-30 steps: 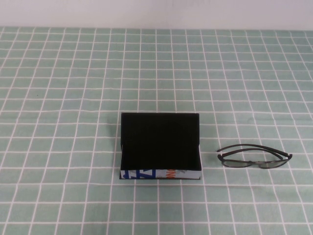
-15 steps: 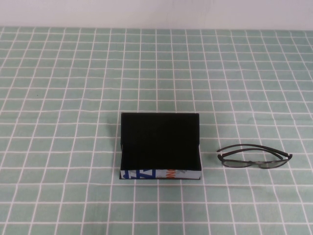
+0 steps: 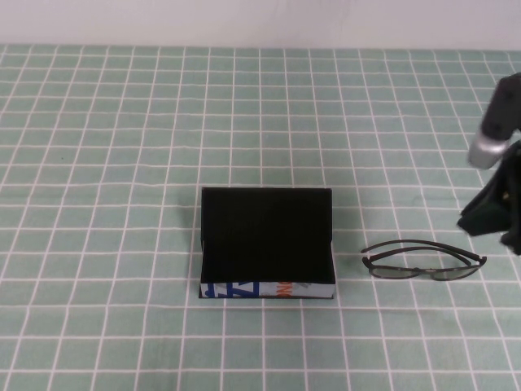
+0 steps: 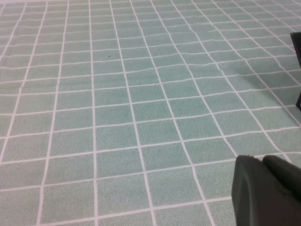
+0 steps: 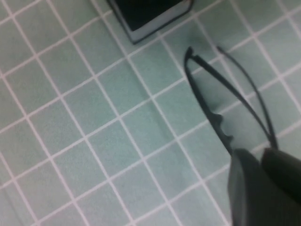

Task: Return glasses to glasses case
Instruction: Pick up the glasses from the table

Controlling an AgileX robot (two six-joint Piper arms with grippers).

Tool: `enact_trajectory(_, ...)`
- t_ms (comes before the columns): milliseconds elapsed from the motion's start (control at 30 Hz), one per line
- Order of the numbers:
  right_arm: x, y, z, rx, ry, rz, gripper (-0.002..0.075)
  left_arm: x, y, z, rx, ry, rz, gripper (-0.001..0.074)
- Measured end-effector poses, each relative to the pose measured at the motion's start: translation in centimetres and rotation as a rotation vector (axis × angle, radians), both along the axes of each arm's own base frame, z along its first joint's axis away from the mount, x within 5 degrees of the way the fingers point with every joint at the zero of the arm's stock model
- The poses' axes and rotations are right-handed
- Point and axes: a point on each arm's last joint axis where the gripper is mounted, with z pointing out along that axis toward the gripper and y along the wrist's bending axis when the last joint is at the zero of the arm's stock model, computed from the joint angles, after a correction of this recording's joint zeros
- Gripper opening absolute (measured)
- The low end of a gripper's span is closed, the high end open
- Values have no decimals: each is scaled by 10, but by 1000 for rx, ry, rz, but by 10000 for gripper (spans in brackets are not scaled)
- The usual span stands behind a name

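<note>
The glasses case (image 3: 267, 244) stands open at the table's middle, its black lid raised and its white printed front edge facing me. The glasses (image 3: 422, 262) lie on the cloth just right of it, arms folded, dark frame toward me. My right gripper (image 3: 491, 218) hangs at the right edge, above and slightly behind the right end of the glasses, touching nothing. In the right wrist view its fingers (image 5: 244, 188) sit together over the glasses (image 5: 212, 120), with a corner of the case (image 5: 150, 14) beyond. My left gripper (image 4: 262, 161) is shut over bare cloth.
A green cloth with a white grid (image 3: 122, 163) covers the whole table up to the pale back wall (image 3: 260, 20). A dark edge of the case (image 4: 297, 47) shows at the side of the left wrist view.
The right arm has come into the high view at the right edge, above the glasses. The case and the glasses have not moved.
</note>
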Motion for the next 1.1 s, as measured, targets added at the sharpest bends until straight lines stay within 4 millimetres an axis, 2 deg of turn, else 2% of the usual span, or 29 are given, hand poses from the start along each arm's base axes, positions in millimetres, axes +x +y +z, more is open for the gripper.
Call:
enact_trajectory(100, 9, 7, -14, -5, 34, 28, 158, 0, 0, 0, 0, 0, 0, -2)
enact_trajectory(267, 26, 18, -39, -28, 51, 45, 449, 0, 0, 0, 0, 0, 0, -2)
enact_trajectory(367, 32, 27, -49, -85, 18, 78, 528, 0, 0, 0, 0, 0, 0, -2)
enact_trajectory(633, 35, 48, -62, -310, -91, 251, 556, 0, 0, 0, 0, 0, 0, -2)
enact_trajectory(800, 40, 48, -65, -320, -112, 219, 556, 0, 0, 0, 0, 0, 0, -2)
enact_trajectory(1100, 48, 48, -84, -340, -57, 167, 561, 0, 0, 0, 0, 0, 0, -2)
